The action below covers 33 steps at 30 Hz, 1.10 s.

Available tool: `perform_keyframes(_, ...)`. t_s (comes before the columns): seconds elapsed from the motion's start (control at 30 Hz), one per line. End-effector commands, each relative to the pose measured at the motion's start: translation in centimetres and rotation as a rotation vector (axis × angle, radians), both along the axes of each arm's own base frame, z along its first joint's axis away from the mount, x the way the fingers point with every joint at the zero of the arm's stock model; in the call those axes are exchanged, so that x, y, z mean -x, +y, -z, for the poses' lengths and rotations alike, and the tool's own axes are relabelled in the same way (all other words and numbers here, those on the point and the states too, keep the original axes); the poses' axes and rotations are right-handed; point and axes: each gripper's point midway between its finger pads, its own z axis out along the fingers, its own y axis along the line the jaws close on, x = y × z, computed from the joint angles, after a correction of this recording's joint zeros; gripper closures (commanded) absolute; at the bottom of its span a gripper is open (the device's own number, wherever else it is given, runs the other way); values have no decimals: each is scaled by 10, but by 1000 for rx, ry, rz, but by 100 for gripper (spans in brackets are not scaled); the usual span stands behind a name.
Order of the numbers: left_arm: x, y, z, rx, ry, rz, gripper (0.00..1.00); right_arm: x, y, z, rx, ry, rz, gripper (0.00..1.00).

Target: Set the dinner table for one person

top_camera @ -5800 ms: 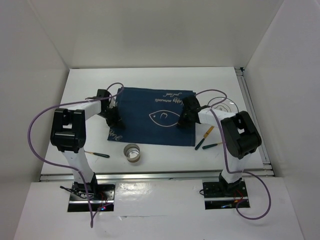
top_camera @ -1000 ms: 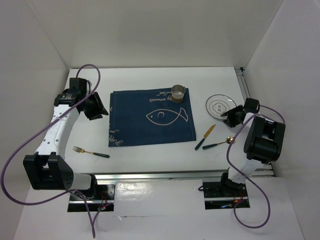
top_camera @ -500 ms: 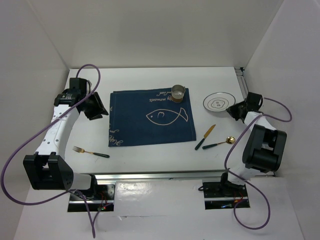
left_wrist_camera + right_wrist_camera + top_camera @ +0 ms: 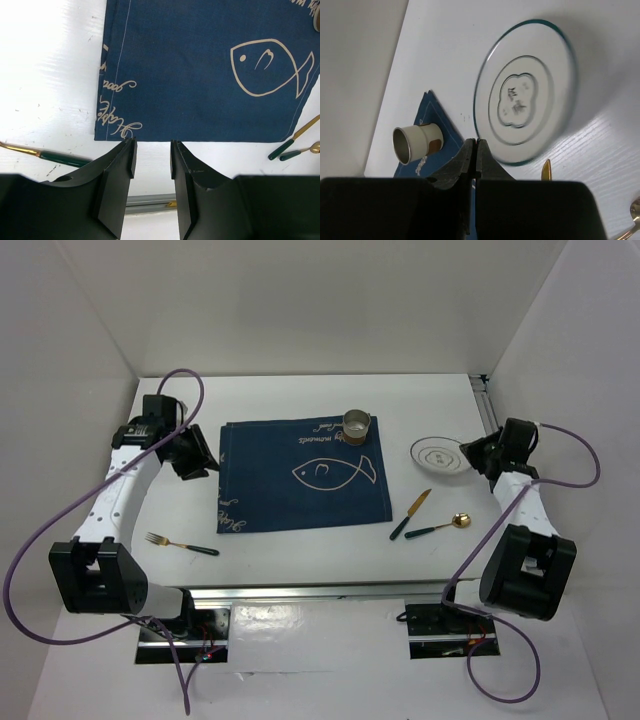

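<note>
White bench (image 4: 300, 400) spans the overhead frame's centre under the blue mat (image 4: 300, 478). Right wrist view alone shows the right claw (image 4: 475, 142) pinched on the plate (image 4: 525, 95) rim; left wrist view, left claw (image 4: 152, 144) half-spread, empty

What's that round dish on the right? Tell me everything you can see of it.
The plate is round, pale and glassy-looking, with a thin teal rim and a clover-shaped mark at its centre. It is empty, lies right of the blue mat over the white table, apparently tilted. The right tool, shut, seems to pinch its rim.
</note>
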Motion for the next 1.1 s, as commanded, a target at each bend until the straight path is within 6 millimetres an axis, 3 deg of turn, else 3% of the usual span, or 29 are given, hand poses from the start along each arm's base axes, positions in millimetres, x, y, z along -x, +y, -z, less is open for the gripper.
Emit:
perform_keyframes(0.0, -11, -5, -19, 11, -63, 37, 50, 4, 4, -6, 19, -3, -25, 100)
perform_keyframes(0.17, -13, -5, -17, 12, -63, 37, 50, 21, 12, 39, -19, 88, -33, 100)
perform_keyframes(0.37, -13, -5, -17, 7, -65, 44, 50, 40, 16, 73, -38, 164, -24, 100)
perform_keyframes(0.47, -14, -5, -14, 7, -56, 44, 50, 47, 19, 83, -46, 184, -25, 71)
perform_keyframes(0.5, -14, -5, -14, 7, -56, 44, 50, 47, 19, 83, -46, 184, -25, 55)
perform_keyframes(0.6, -14, -7, -15, 15, -56, 49, 50, 53, 18, 92, -60, 208, 4, 42)
perform_keyframes(1.07, -12, -10, -9, 16, -37, 58, 50, 80, 9, 114, -57, 272, 47, 39)
